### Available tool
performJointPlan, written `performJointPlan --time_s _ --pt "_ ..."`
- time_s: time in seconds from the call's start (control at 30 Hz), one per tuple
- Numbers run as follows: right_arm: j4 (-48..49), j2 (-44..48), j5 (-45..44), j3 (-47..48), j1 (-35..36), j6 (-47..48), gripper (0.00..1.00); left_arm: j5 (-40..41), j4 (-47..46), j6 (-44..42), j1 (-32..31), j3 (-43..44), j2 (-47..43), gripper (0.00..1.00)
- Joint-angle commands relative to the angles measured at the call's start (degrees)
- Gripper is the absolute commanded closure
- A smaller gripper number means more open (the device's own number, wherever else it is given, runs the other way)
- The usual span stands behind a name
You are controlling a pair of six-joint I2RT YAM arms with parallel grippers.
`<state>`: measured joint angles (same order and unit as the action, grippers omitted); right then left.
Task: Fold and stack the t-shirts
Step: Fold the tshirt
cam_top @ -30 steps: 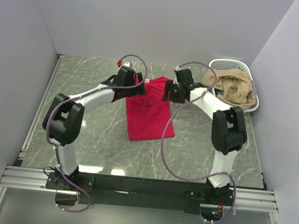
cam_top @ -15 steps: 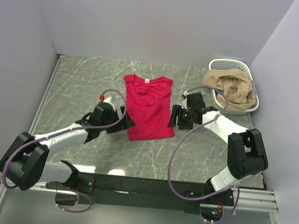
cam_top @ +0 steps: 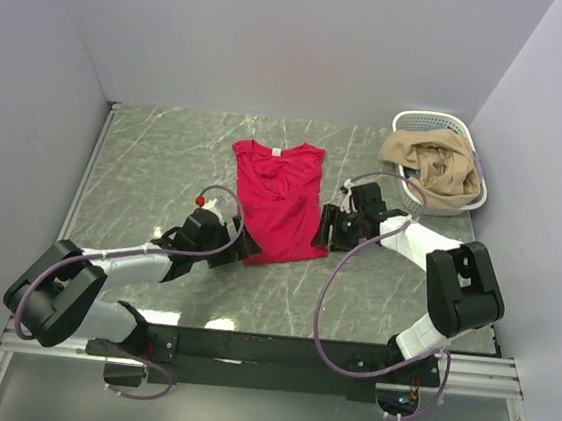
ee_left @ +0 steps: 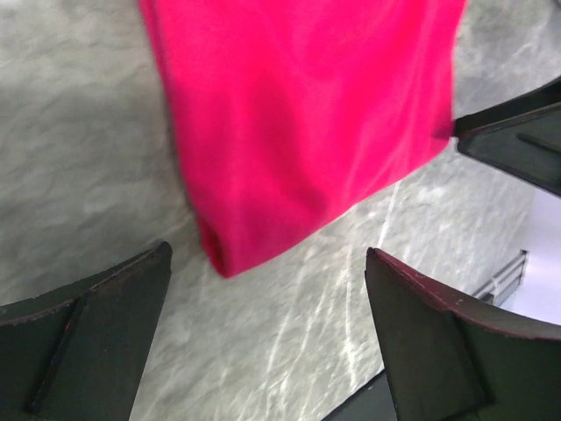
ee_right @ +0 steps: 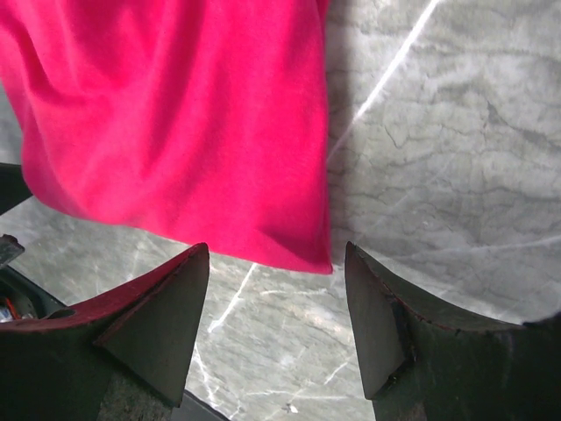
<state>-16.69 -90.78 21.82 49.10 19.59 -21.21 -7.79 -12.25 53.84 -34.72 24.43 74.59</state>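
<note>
Grey-green marbled tabletop (cam_top: 156, 157), boxed in by pale lilac walls (cam_top: 279, 39) on three sides. Near the middle of it, one crimson t-shirt (cam_top: 277, 208), lying flat and narrow with some rumpling across the chest. Long axis running far to near, leaning slightly so that the hem sits a little to the right of the collar. Neckline with its small white neck label (cam_top: 275, 152) toward the back wall, hem toward the arm bases. One white lattice basket (cam_top: 421, 118) in the far right corner, well apart from the shirt, heaped with tan cloth (cam_top: 431, 166); impossible to say how many garments in that heap. Two arms, both stretched low over the table, one at each near corner of the hem. Left gripper (cam_top: 242, 250) just off the near left corner, jaws spread wide with nothing between them; in its wrist view (ee_left: 267, 333), the same red cloth (ee_left: 307, 114) ending in a rounded corner ahead of the gap, bare marble below. Right gripper (cam_top: 327, 225) beside the near right corner, jaws likewise apart and holding nothing; in its wrist view (ee_right: 276, 324), the hem corner (ee_right: 175, 123) just ahead of the gap. Contact between either gripper and the cloth not clear from these views.
</note>
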Motion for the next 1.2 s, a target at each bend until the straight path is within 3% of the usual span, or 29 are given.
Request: performJointPlan --time_s 0.0,0.43,0.57,0.63,0.67,0.73,0.77,0.87,1.0,1.17 --pt "3.33 -0.44 0.94 -0.50 -0.70 -0.58 0.30 1.28 -3.57 1.00 -1.22 1.06 3.01 0.01" --pt "5.96 -3.79 4.81 -3.22 -1.58 -1.46 0.41 4.71 -3.40 1.52 -5.44 2.73 8.65 0.13" --pt "6.32 -4.76 6.12 -3.48 -1.58 -2.08 0.57 5.42 -1.12 1.44 -5.97 2.38 7.77 0.18" --pt "7.28 -3.97 7.70 -4.62 -1.49 -2.87 0.66 6.55 0.38 1.09 -6.76 1.86 6.45 0.23" --pt "7.46 -3.70 7.97 -4.89 -1.58 -2.96 0.75 6.82 1.69 0.83 -6.94 1.59 5.93 0.25" --pt "7.37 -2.83 8.23 -5.68 -1.66 -3.13 0.80 7.52 3.02 0.56 -7.12 1.15 4.17 0.33" --pt "7.37 -2.39 8.41 -6.03 -1.58 -3.22 0.89 7.62 4.15 0.39 -7.12 0.72 3.73 0.36" --pt "7.11 -0.89 9.11 -7.61 -1.58 -3.13 0.99 7.62 5.83 -0.05 -7.20 0.45 1.97 0.48" --pt "6.49 2.62 8.68 -9.90 -1.49 -4.01 1.00 7.62 8.81 -0.41 -7.55 0.18 -0.75 0.68" --pt "3.07 7.81 5.51 -11.13 -1.58 -4.28 1.00 10.16 11.98 -1.11 -7.64 0.18 -3.48 0.72"
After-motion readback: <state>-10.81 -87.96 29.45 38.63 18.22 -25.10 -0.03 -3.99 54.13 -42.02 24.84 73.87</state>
